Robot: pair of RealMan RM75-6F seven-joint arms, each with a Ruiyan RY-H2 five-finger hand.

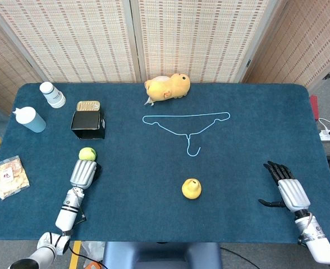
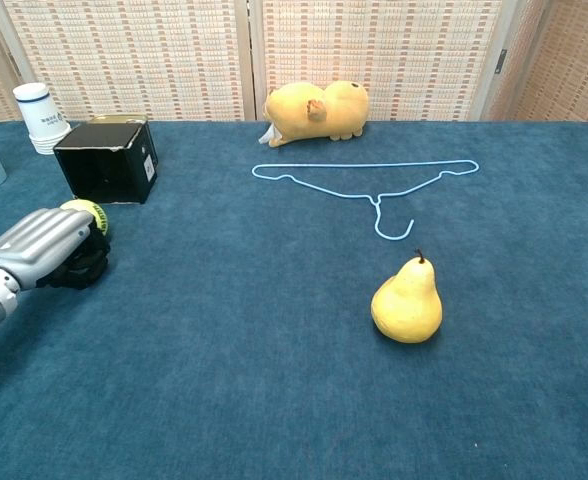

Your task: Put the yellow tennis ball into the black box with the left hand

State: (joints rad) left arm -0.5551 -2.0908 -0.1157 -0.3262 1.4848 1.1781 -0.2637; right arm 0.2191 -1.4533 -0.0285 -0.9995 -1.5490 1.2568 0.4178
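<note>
item: yellow tennis ball (image 1: 87, 153), on the table just short of the black box (image 1: 88, 124), touching the curled fingertips of the left hand (image 1: 83, 173); grasp apparently unsecured; next: close, lift, carry boxward.

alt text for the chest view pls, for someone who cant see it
The robot's left hand lies on a blue table at the left edge, with a yellow tennis ball at its fingertips, just short of an open black box. Further right are a yellow pear, a light-blue wire hanger and a yellow plush toy.
</note>
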